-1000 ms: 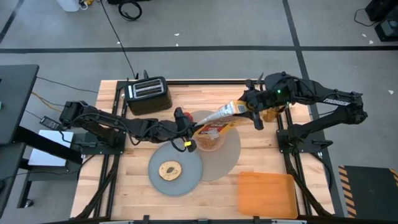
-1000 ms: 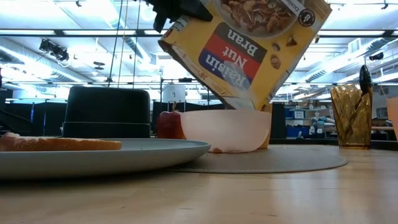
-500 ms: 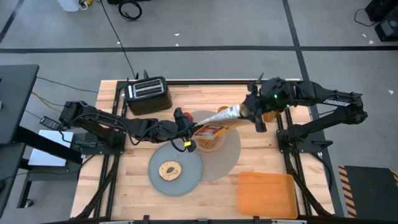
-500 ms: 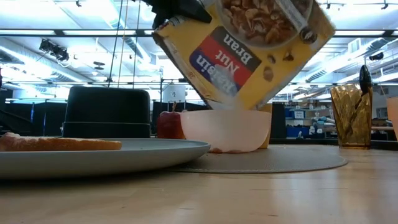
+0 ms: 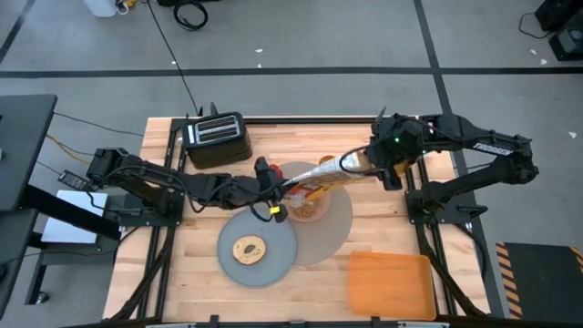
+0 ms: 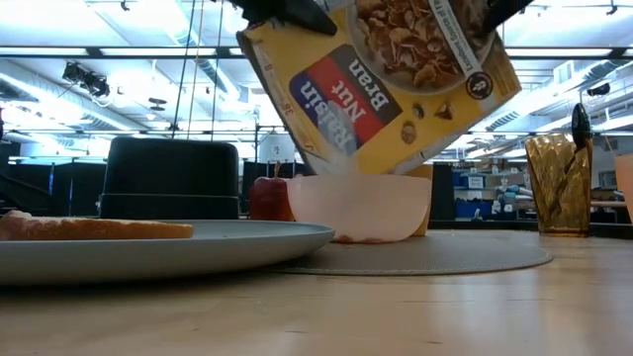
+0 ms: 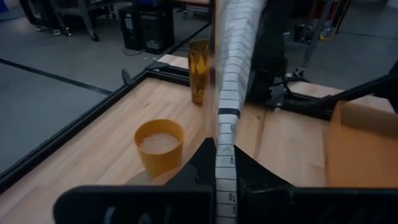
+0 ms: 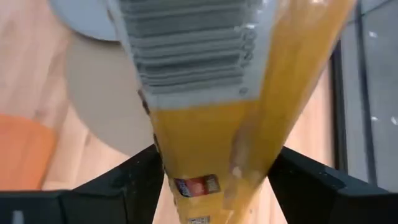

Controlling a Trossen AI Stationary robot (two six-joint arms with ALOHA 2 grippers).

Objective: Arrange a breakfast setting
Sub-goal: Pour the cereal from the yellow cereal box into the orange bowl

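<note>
Breakfast setting, on wooden tabletop (image 5: 182, 246), itemised left to right: black toaster (image 5: 217, 139) at the far left corner; grey plate (image 5: 257, 248) carrying a bagel (image 5: 249, 248), overlapping the taupe mat (image 5: 335, 223); left pincer (image 5: 275, 189) pinching the lower end of a yellow Raisin Nut Bran bag (image 6: 381, 84), tilted above the pink bowl (image 6: 358, 207) on the mat; red apple (image 6: 269, 198) just beside the bowl; right pincer (image 5: 364, 164) clamped on the bag's upper end; orange board (image 5: 392, 284) near the front right corner.
</note>
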